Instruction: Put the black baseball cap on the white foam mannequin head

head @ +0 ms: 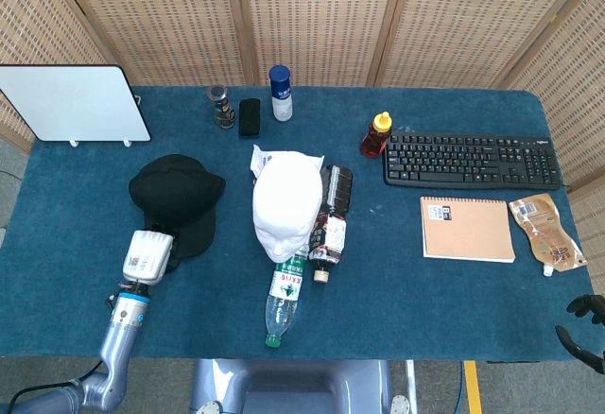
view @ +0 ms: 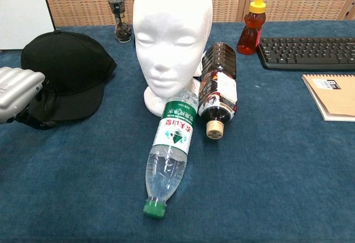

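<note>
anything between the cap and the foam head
Nothing: only bare blue cloth separates the cap from the foam head, clearest in the head view.

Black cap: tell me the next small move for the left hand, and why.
Probably close the left hand on the black cap's brim. The hand already sits at the brim's edge, the cap still lies flat on the table, and the mannequin head stands bare beside it.

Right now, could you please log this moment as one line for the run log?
stage: grasping | left hand: at black baseball cap brim | cap: on table | mannequin head: bare, upright | right hand: idle, table edge
</note>
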`<state>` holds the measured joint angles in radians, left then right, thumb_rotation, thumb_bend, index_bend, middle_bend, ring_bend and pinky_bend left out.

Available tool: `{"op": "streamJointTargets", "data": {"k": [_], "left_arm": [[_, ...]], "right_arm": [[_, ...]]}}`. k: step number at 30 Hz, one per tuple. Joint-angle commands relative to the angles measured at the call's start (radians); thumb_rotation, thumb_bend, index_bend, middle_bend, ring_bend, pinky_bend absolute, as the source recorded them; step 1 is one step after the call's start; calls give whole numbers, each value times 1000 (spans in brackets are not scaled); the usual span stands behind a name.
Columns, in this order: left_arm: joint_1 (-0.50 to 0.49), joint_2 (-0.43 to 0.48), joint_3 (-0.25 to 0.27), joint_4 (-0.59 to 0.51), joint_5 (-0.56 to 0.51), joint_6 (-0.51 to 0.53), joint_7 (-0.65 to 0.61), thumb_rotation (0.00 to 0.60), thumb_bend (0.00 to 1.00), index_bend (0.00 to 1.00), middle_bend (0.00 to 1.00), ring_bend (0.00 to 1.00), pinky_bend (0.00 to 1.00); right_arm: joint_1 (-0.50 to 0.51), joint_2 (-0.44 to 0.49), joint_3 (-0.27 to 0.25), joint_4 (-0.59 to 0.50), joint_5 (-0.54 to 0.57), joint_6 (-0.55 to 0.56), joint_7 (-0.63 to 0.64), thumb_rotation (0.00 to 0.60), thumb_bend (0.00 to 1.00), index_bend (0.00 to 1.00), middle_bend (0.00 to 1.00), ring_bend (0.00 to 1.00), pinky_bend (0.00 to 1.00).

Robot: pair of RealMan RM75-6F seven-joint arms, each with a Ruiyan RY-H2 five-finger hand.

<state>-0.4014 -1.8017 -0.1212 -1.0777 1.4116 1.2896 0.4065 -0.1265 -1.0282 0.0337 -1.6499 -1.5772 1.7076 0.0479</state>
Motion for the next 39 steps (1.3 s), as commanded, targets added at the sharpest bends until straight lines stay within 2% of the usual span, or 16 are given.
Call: {"op": "streamJointTargets", "data": {"k": [1,10,12,15,28,35,37,39], "left_arm": [[-24,-1,-21,8,1,-5,-4,600,158,671,578,463,700],[-135,-20,-122,72,-45,-79,-18,600,158,671,578,462,696],[-179,-34,-162,112,-75,-118,-18,600,158,670,578,463,688],[-208,-51,-178,160,-96,-141,-27,600,157,671,578,463,683],[-309,-127,-189,420,-122,-217,-128,600,158,671,576,456,667],[-360,-162,-191,555,-130,-266,-217,600,167,670,527,421,622],[-363,-164,-183,566,-124,-269,-240,600,195,663,514,409,598],[-361,-159,-170,565,-115,-270,-262,600,263,657,507,405,589]], "right_arm": [[-2,1,2,-1,1,3,-1,600,234,498,539,563,595],[-18,24,2,-21,1,26,-17,600,233,498,540,563,595],[-24,27,1,-25,3,32,-22,600,234,498,540,563,595],[-27,31,2,-30,4,34,-26,600,233,497,540,563,599],[-39,54,17,-36,12,61,-33,600,233,492,539,563,609],[-41,53,19,-40,11,64,-37,600,234,492,539,563,609],[-41,53,20,-42,12,63,-39,600,233,492,539,564,609],[-42,53,20,-42,11,65,-38,600,233,492,539,563,608]]}}
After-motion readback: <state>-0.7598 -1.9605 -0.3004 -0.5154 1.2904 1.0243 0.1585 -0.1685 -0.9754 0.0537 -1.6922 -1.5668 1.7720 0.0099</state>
